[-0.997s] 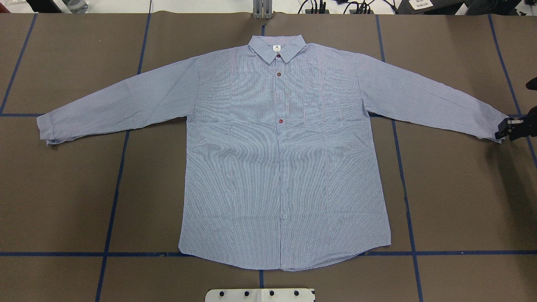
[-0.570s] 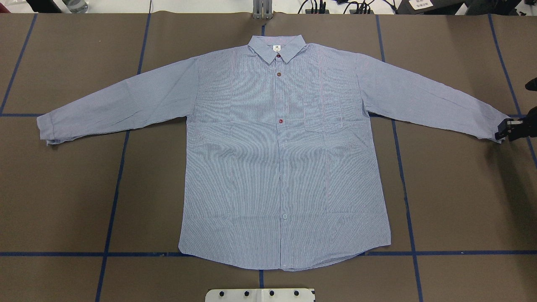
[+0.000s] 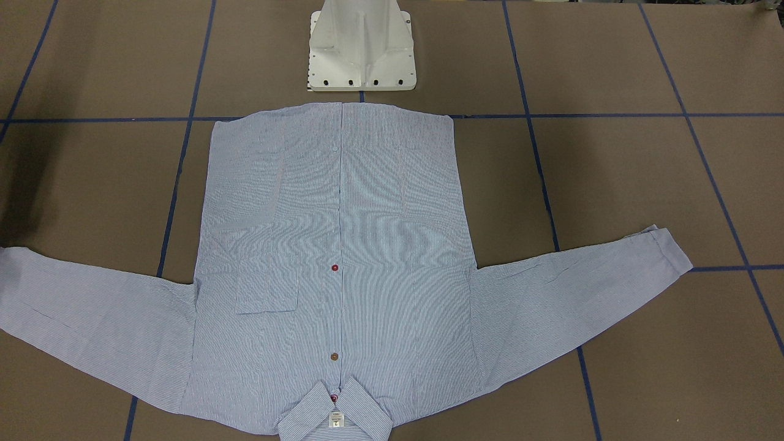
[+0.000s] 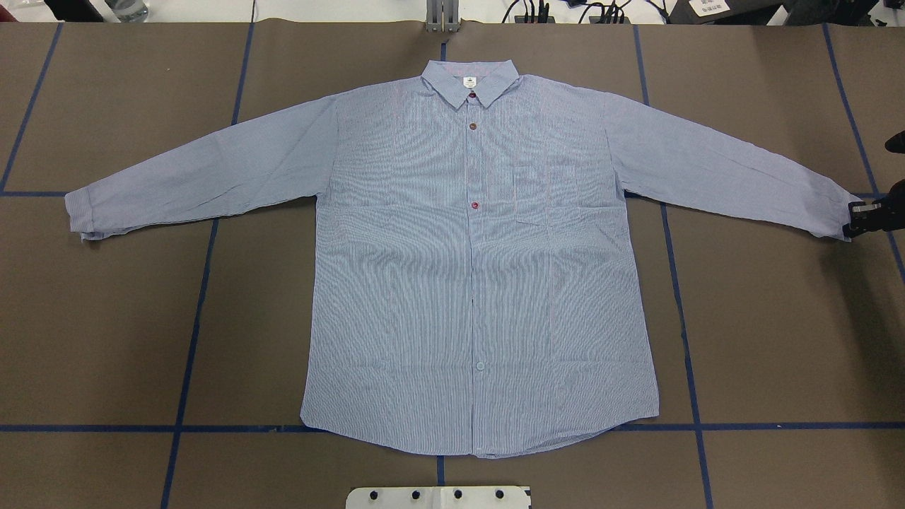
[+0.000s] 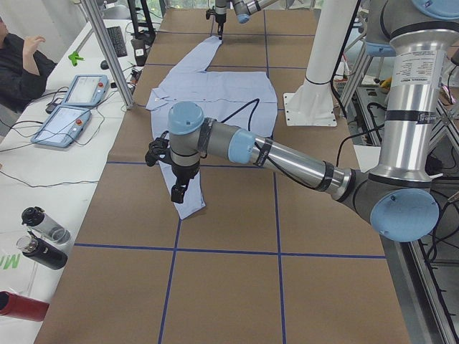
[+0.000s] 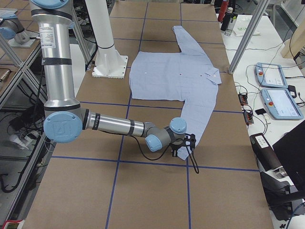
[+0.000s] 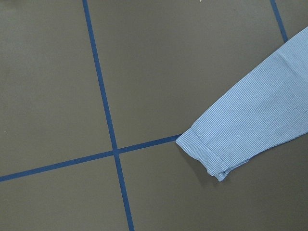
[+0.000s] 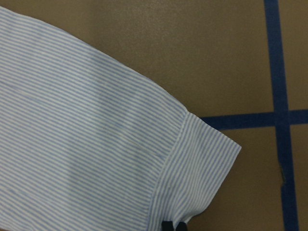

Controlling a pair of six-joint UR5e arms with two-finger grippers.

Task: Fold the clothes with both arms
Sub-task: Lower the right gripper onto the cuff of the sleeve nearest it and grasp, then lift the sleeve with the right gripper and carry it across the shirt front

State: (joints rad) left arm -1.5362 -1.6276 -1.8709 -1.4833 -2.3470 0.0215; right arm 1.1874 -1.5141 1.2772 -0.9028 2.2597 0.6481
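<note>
The middle of the tabletop [image 4: 106,318] is covered by the spread shirt [image 4: 474,268], with its sleeves reaching nearly to both ends. The robot's edge is blocked at the centre by the white pedestal base [image 3: 361,55]. Bare surface is left open above and below each sleeve, while the far edge is bounded by a grey metal post [image 4: 442,15] and cables [image 4: 565,10].
</note>
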